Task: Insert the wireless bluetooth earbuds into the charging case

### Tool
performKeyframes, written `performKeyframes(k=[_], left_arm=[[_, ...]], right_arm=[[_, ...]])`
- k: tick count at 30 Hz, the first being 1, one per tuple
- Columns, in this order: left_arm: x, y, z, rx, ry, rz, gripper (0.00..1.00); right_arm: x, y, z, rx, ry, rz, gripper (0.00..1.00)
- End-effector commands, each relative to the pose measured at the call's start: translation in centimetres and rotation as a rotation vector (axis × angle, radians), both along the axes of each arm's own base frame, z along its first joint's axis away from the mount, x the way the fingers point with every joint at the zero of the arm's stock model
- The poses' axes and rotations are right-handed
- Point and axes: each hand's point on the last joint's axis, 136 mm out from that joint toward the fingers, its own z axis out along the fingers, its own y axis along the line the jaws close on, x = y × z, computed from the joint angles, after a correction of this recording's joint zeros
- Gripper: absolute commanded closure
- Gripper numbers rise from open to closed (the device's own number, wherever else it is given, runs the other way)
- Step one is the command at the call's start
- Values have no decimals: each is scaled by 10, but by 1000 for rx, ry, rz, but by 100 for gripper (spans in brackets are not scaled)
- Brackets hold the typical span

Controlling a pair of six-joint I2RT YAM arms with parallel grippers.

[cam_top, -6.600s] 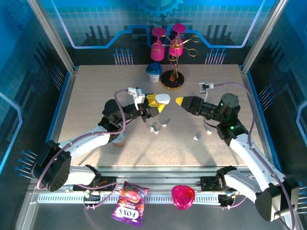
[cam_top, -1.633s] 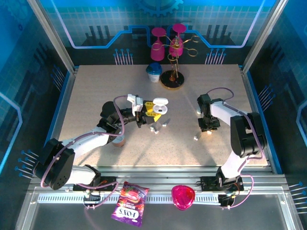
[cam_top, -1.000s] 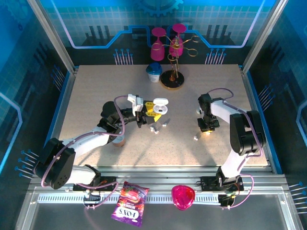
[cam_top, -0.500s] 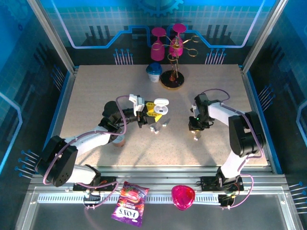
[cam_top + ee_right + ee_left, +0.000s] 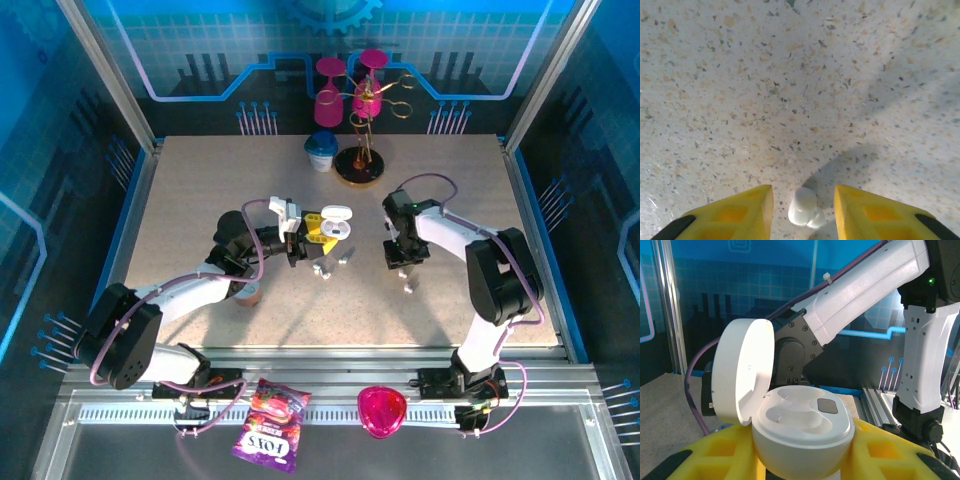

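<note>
At the centre of the table [image 5: 200,190], the left gripper [image 5: 322,234] is clamped on the charging case [image 5: 337,222]. In the left wrist view, the charging case [image 5: 802,432] sits upright between the two yellow fingers [image 5: 880,445], and its lid [image 5: 742,370] is swung open to the left. Both moulded wells in the case are empty.

To the right of the case, the right gripper [image 5: 398,258] points down at the table. In the right wrist view, its fingers [image 5: 735,212] are spread apart. One earbud [image 5: 803,210] lies on the table [image 5: 790,75] between them, with a gap on each side.

In the top view, an earbud [image 5: 407,288] lies just beside the right gripper on its near side. Whether it is the one seen between the fingers cannot be told from this angle. Two further earbuds [image 5: 322,270] lie close together on the table, just nearward of the held case.
</note>
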Motion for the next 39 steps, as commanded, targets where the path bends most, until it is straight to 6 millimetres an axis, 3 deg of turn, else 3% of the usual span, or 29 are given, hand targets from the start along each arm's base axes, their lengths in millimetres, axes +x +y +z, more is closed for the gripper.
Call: performKeyframes(k=[1, 10, 17, 39], left_arm=[[-12, 3, 13, -22, -61, -20, 78], [-25, 14, 28, -35, -110, 15, 78], [-28, 15, 29, -25, -121, 11, 77], [-28, 14, 27, -25, -111, 6, 77]], right_arm=[[-7, -19, 18, -174, -2, 2, 63], [-20, 0, 13, -284, 54, 35, 71], [-25, 0, 7, -380, 83, 63, 75], [-20, 6, -10, -414, 109, 101, 78]])
